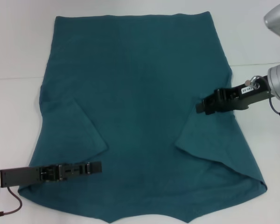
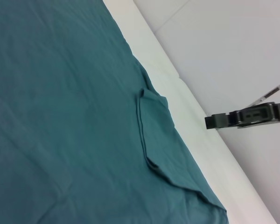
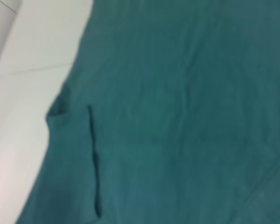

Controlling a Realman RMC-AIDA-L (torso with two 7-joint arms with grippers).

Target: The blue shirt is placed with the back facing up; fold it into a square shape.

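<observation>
blue shirt (image 1: 140, 93) flat, sleeves folded inward, apparently.

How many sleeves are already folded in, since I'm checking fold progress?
2. On the dark teal-blue cotton T-shirt, the left sleeve lies folded inward near the left claw; the right sleeve lies folded inward under the right claw.

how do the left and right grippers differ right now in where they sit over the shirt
The left gripper sits at the near part of the blue shirt, just below the folded-in left sleeve. The right gripper sits farther up, at the top of the folded-in right sleeve, beside the shirt's right edge. Both reach inward from their own sides.
</observation>
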